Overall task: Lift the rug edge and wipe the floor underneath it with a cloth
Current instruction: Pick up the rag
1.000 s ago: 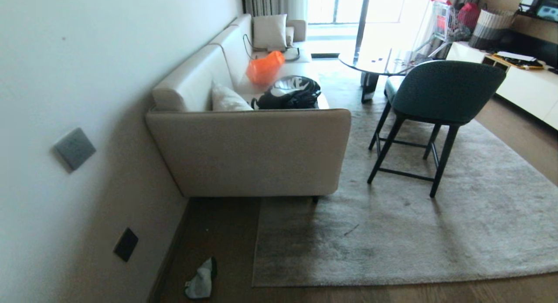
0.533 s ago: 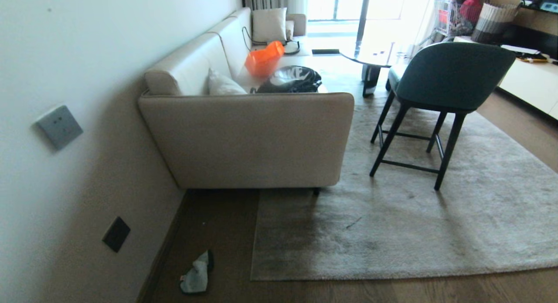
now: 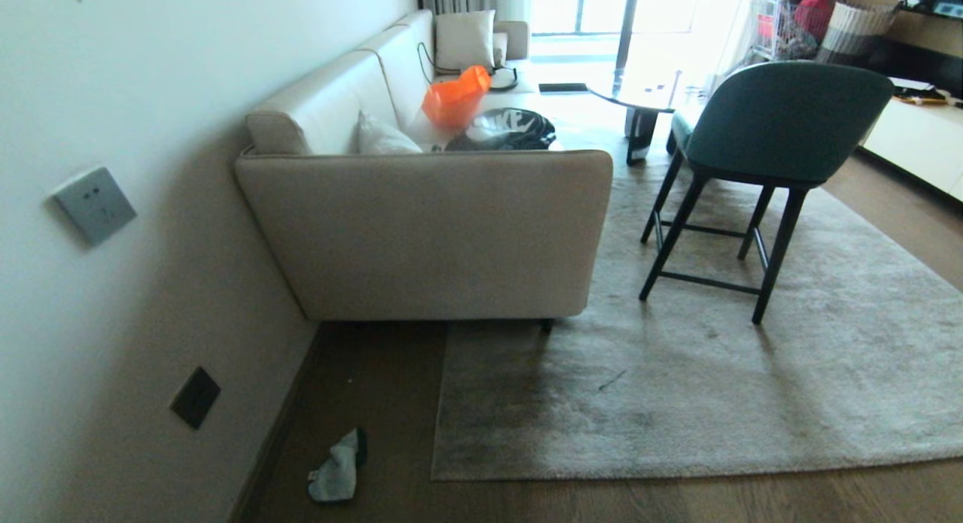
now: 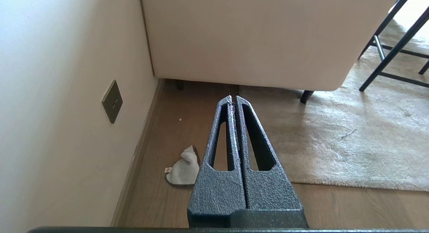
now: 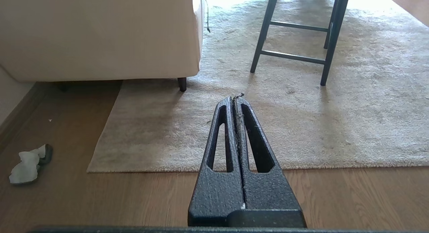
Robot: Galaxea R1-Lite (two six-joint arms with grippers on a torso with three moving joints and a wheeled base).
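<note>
The rug edge (image 3: 602,469) runs straight across the wood floor (image 3: 376,387), ending in a square corner at the left, and lies flat. The cloth (image 3: 335,476) is a small pale crumpled rag on the bare floor by the wall, left of that corner. Neither arm shows in the head view. My left gripper (image 4: 233,98) is shut and empty, hanging above the floor between the cloth (image 4: 182,169) and the rug edge (image 4: 335,185). My right gripper (image 5: 233,99) is shut too, held over the rug near its edge (image 5: 150,168), with the cloth (image 5: 25,166) far off to the side.
A beige sofa (image 3: 429,237) stands behind the bare floor strip, one leg on the rug. A dark green chair (image 3: 775,124) stands on the rug to the right. The wall (image 3: 113,320) with a dark outlet (image 3: 194,397) and baseboard bounds the left.
The whole head view has shifted as the camera sank and the sofa and chair now sit higher in the picture. The cloth, rug and grippers have not moved on their own.
</note>
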